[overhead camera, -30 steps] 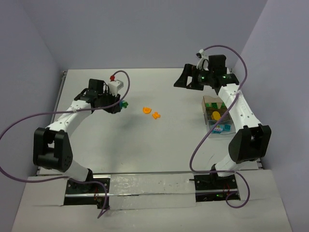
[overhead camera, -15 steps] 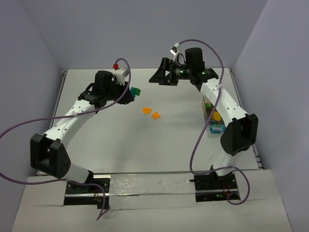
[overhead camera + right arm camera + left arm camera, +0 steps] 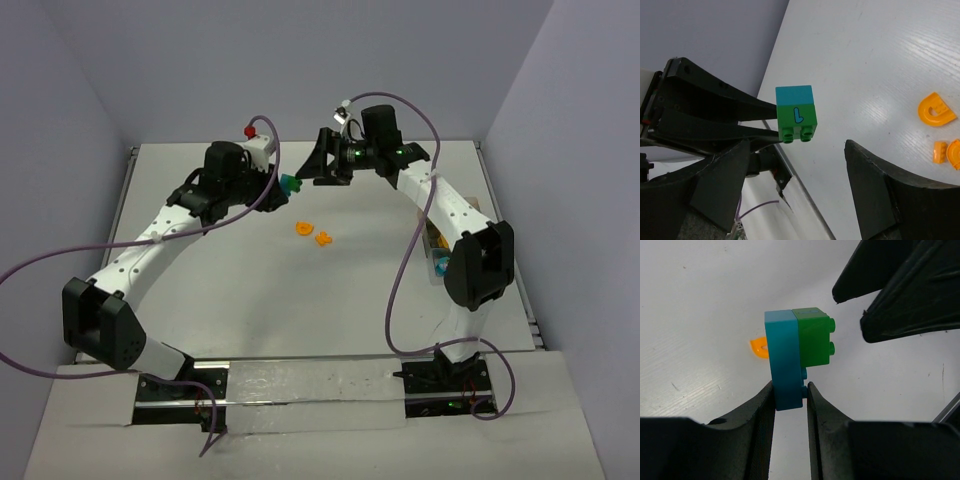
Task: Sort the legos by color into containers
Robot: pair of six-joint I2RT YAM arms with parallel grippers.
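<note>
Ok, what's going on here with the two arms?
The left gripper holds a teal brick with a green brick stuck to it, raised above the table. The right gripper is open and faces the green brick, close but not touching, probably to pull the two apart. Orange pieces lie loose on the table.

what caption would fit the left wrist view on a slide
Left fingers pinch a teal brick joined to a green brick, open right fingers opposite.
</note>
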